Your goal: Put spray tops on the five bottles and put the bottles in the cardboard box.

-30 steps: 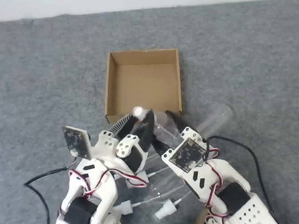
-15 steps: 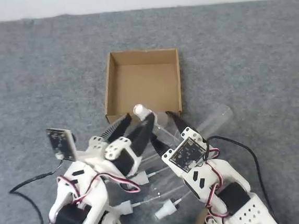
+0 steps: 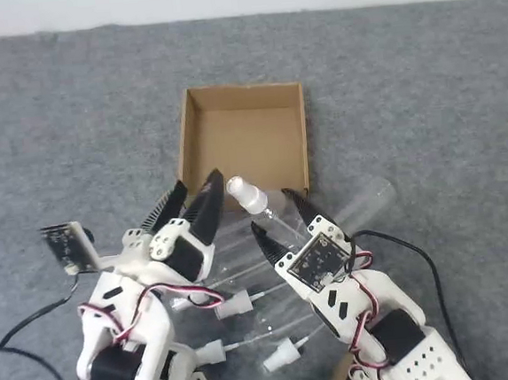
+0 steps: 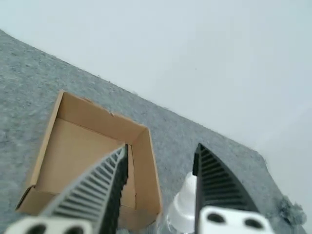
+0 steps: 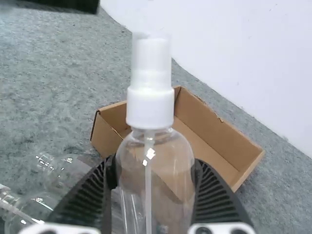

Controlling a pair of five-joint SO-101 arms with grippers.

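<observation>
Quick update from us: the left tool (image 3: 198, 184) has just backed off. A second ago it was right up against the spray top (image 5: 150, 97). Now it's swung out to the left, fingers spread apart with nothing between them. The right tool (image 3: 271, 212) hasn't budged and is clamped on the bottle (image 5: 152, 165). That bottle sits just on the near side of the cardboard box (image 3: 241, 147), about midway along its near wall, nozzle end pointing toward the box. The way we read it, the top is seated and the left arm is done with this one. So this bottle looks ready to go in, and it's a short trip with the box right there. The box has nothing in it yet, so we'd call this bottle one of five. Counting what we can: one box, one capped bottle, and four loose tops on the tabletop (image 3: 424, 95), one partly hidden by the left tool. There's a middle top (image 3: 232, 307) between the arms, a left top (image 3: 211, 352) nearer, and a right top (image 3: 281, 358) nearest of all. One bare bottle (image 3: 367, 200) lies just right of the right tool. There's more clear plastic piled between the arms, but we honestly can't tell how many bottles that makes.
</observation>
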